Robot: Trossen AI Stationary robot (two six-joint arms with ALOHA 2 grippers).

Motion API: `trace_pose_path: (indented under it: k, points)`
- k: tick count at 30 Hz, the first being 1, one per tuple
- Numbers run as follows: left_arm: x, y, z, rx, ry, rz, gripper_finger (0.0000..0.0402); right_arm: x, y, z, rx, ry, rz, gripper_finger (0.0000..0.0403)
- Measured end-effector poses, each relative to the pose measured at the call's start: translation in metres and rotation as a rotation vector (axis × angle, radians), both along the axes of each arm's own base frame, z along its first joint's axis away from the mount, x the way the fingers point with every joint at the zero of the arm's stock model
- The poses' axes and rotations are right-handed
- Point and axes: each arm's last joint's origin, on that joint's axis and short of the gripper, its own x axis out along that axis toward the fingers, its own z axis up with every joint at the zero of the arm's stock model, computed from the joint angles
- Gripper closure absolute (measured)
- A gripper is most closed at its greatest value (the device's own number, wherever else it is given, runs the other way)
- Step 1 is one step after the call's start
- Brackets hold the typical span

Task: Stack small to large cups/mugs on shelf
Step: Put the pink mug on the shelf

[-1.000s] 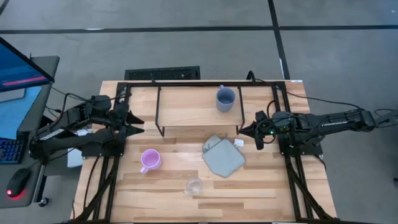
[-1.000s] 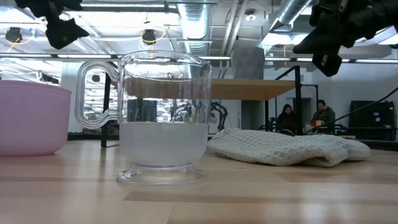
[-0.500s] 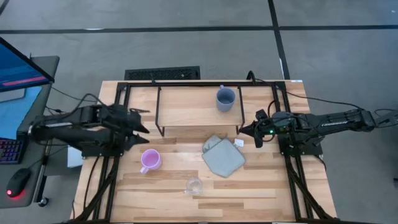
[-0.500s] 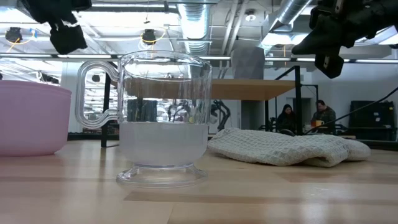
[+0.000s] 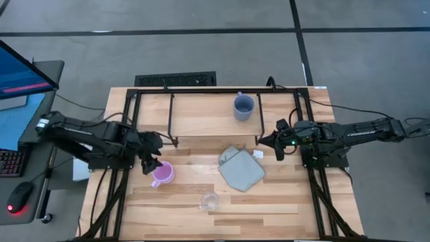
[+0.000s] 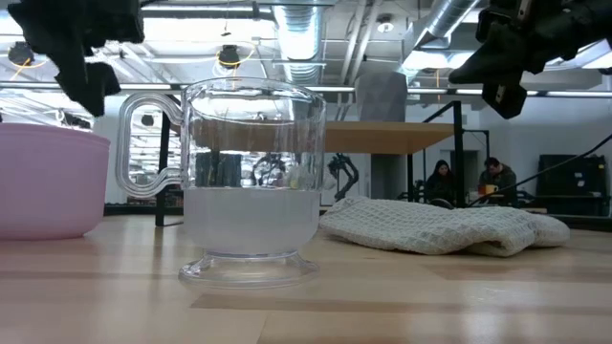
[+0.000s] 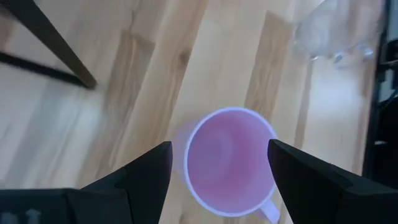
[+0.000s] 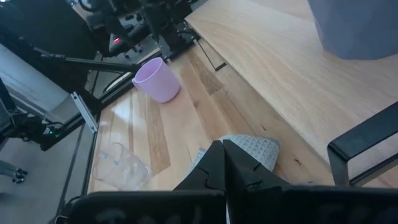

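Fingers spread wide, the left gripper (image 7: 217,163) hung right above the pink-lilac mug (image 5: 162,173) near the table's (image 5: 282,208) left edge, its handle pointing away from the shelf (image 5: 201,114), while the right gripper (image 5: 261,142) waited pinched closed by the table's right edge.

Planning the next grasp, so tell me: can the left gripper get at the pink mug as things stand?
Probably yes: the open left gripper hangs directly above the pink mug, fingers either side, nothing between them.
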Motion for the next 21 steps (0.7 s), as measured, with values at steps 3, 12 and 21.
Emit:
trace_pose_path:
  k: [3, 12, 21]
  points:
    - [0.008, -0.006, -0.009, -0.007, 0.071, 0.015, 0.0145, 0.0, 0.002, 0.0, 0.0, 0.0, 0.012, 0.0393]
    - [0.03, -0.016, -0.039, 0.019, 0.28, 0.042, 0.0145, -0.001, 0.009, 0.0, -0.002, 0.001, 0.06, 0.0393]
    - [0.043, -0.019, -0.062, 0.047, 0.42, 0.046, 0.0146, -0.001, 0.014, 0.0, -0.001, 0.0, 0.095, 0.0393]
